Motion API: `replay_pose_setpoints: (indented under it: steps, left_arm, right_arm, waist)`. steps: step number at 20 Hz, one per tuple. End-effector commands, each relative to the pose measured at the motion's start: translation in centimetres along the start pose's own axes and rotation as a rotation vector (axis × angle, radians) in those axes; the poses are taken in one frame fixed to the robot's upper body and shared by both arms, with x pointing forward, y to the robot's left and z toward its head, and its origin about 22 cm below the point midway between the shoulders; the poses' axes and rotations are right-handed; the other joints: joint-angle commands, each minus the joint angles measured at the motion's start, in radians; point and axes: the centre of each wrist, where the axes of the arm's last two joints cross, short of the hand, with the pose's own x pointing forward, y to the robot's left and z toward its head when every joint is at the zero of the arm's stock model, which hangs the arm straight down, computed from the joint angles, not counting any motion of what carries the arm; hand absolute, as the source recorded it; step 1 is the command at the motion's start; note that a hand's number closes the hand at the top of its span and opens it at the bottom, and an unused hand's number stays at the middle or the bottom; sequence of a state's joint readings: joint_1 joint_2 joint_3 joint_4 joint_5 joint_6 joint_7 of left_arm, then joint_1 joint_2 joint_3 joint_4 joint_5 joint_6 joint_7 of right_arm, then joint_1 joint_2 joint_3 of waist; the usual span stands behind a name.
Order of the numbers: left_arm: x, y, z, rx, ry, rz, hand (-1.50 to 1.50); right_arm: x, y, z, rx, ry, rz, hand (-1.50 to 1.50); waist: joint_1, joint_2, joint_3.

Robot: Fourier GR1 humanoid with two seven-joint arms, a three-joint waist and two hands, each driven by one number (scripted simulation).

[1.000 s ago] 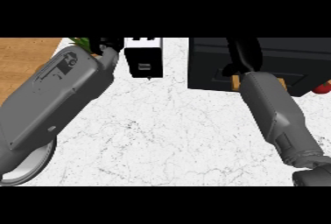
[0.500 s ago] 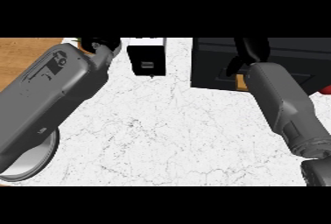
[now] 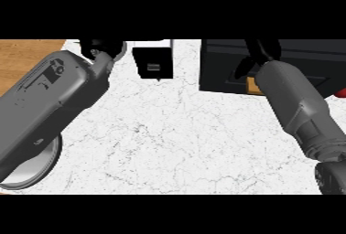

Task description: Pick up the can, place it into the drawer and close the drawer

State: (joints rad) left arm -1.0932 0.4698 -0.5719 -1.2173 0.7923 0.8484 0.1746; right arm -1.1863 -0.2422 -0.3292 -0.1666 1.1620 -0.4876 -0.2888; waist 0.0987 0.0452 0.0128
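honestly the risk is the right hand (image 3: pixel 260 52), close to what looks like the orange handle of the black drawer (image 3: pixel 223 68), snagging on it; left hand (image 3: pixel 101 46) up top, can't tell its state.

I see flat, even brightness across the white marble counter (image 3: pixel 175 137), with no glare. Both forearms cast no distinct shadow, while the black drawer (image 3: pixel 223 64) reads very dark.

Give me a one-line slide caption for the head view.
Right robot hand is in front of the black drawer above an orange object; left robot hand is raised over the white marble counter.
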Motion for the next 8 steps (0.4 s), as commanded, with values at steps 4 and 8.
replay_pose_setpoints:
  steps: [4,8]
  left_arm:
    - [-0.9,0.7,0.6,0.0,0.009,-0.009,-1.5]
    - [-0.1,0.5,0.7,0.0,-0.001,0.002,-1.5]
  right_arm:
    - [2.6,-1.8,-2.0,-0.12,0.056,-0.476,-1.5]
    - [2.5,-1.4,-1.8,-0.128,0.04,-0.521,-1.5]
  waist:
    - [0.019,-0.011,-0.006]
    - [0.008,-0.009,-0.009]
